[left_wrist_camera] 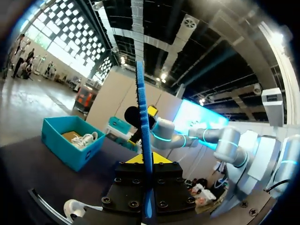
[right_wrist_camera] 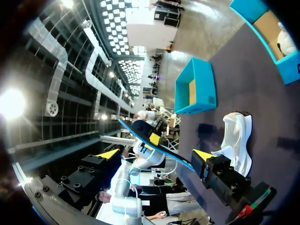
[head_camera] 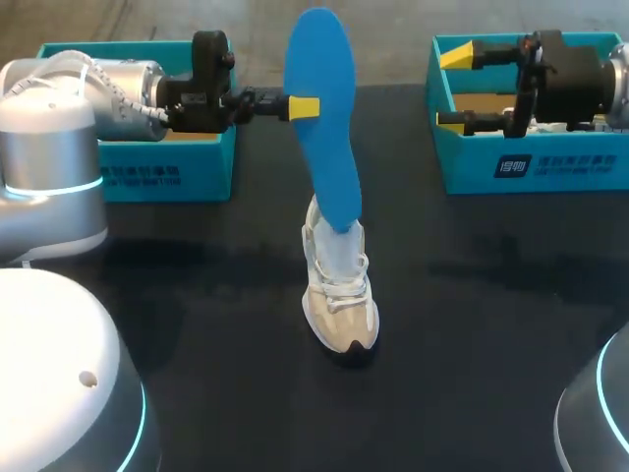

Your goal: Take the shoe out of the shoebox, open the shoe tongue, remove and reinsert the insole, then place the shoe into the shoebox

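Note:
A white and beige shoe [head_camera: 340, 295] stands upright on the black table [head_camera: 197, 295], toe toward the front edge. A blue insole [head_camera: 324, 108] is held in the air above it, the lower end out of the shoe. My left gripper [head_camera: 303, 106] is shut on the insole's upper part from the left. The left wrist view shows the insole [left_wrist_camera: 143, 140] edge-on between the fingers of that gripper [left_wrist_camera: 150, 161]. My right gripper [head_camera: 454, 88] hangs open and holds nothing over the right shoebox [head_camera: 550, 162]. From it [right_wrist_camera: 157, 154] I see the shoe [right_wrist_camera: 236, 140] and insole [right_wrist_camera: 161, 149] ahead.
A second teal shoebox [head_camera: 167, 175] stands at the back left behind my left arm. The right shoebox [left_wrist_camera: 70, 150] holds another white shoe [left_wrist_camera: 84, 139]. Bare black tabletop surrounds the shoe on all sides.

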